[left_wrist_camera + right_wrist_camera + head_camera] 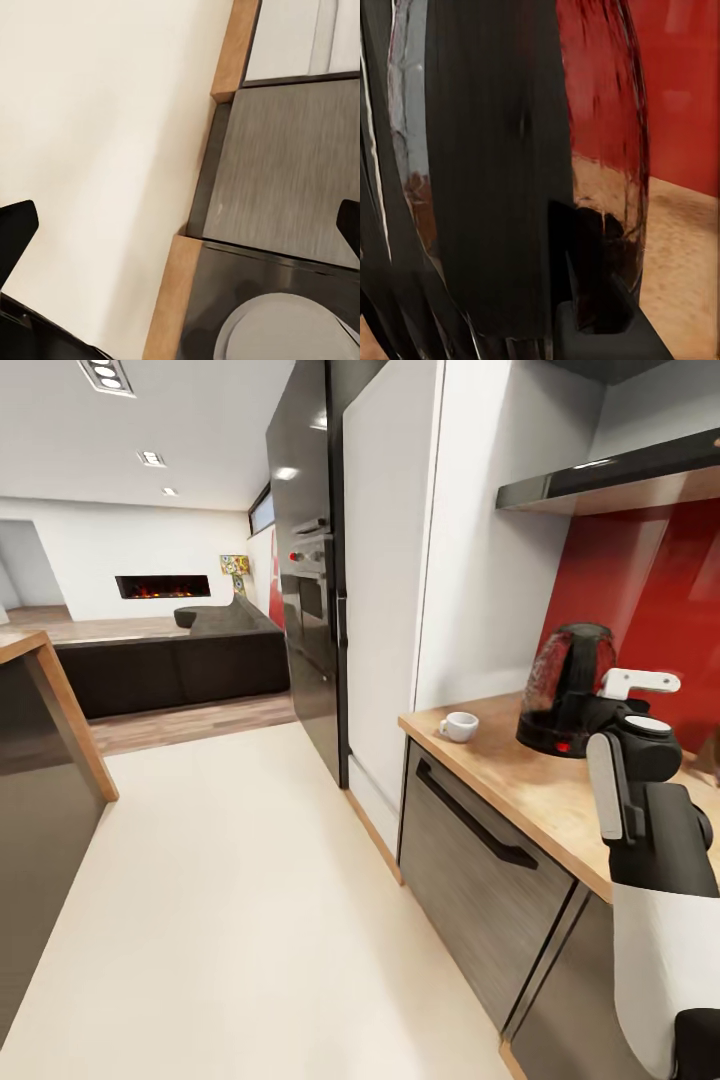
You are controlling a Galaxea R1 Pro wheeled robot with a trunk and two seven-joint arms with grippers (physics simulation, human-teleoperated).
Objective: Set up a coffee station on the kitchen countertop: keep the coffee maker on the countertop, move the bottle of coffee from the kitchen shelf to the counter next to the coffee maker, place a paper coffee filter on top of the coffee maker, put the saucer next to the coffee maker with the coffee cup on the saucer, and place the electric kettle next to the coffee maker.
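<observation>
Kettle [567, 690] against right tool [622, 712] (countertop [520, 780])

A: Kettle [563, 685] — black base, dark see-through body picking up red. Close up [510, 165], the handle is flat black with faint vertical streaks.

B: Wall [650, 590] behind it, glossy red. Counter [520, 780], light wood, speckled grain.

A: Cup [459, 726], plain white. Drawer [480, 880], brushed grey, black handle.

B: Floor [230, 880], pale cream; wood-brown skirting strip [169, 300]. Sofa [170, 660], near black.

A: Arm [650, 800] — black casing, white trim.

B: Fireplace [162, 587], orange glow in a black slot.
</observation>
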